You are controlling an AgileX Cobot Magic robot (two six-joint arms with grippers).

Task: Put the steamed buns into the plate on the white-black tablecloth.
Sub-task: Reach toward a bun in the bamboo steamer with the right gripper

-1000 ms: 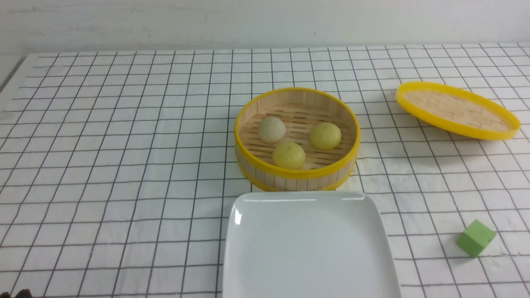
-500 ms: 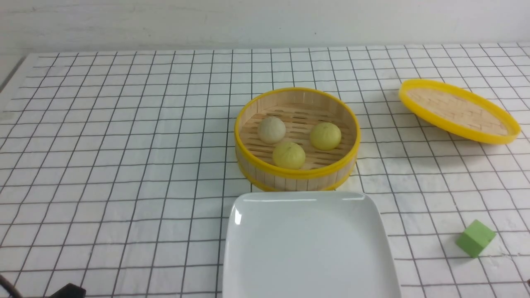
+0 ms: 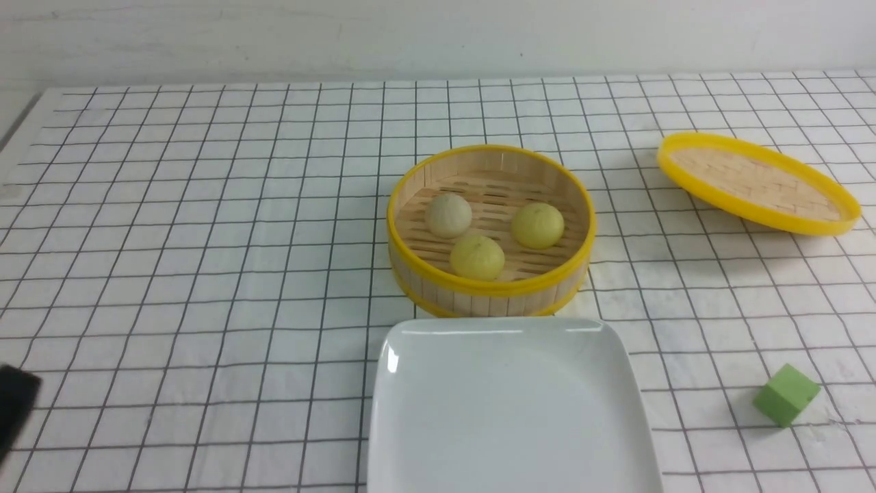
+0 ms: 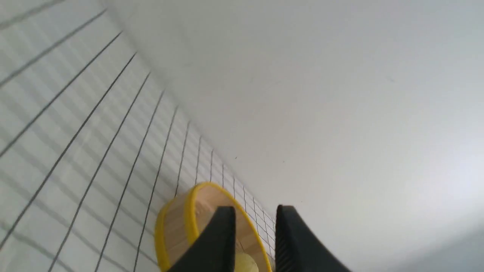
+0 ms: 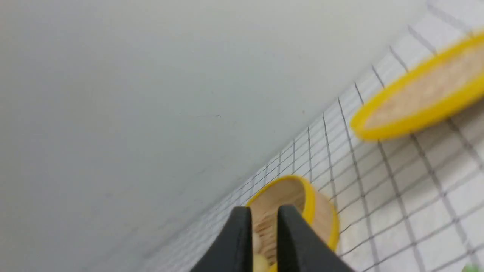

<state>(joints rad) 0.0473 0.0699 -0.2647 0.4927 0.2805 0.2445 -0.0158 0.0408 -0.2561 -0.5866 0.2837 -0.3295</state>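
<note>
both grippers parted and unladen, three buns in the bamboo steamer
the robot's left gripper (image 4: 254, 207) has its fingers spread apart with nothing clasped between them, and its right gripper (image 5: 264, 207) likewise holds nothing, its fingertips separated by a gap. a dark part of the left arm (image 3: 17, 411) shows at the near left. the large white rounded-square plate (image 3: 510, 404) lies near the middle, its visible surface bare. just beyond it sits the round yellow-rimmed bamboo steamer (image 3: 491, 289), holding a beige bun (image 3: 449, 216) at left, a pale yellow bun (image 3: 538, 226) at right and a nearer pale yellow bun (image 3: 477, 258) between them. the yellow-rimmed lid (image 3: 759, 181) is tilted at the far right; a green cube (image 3: 787, 395) rests near right on the black-lined white tablecloth (image 3: 205, 274).
</note>
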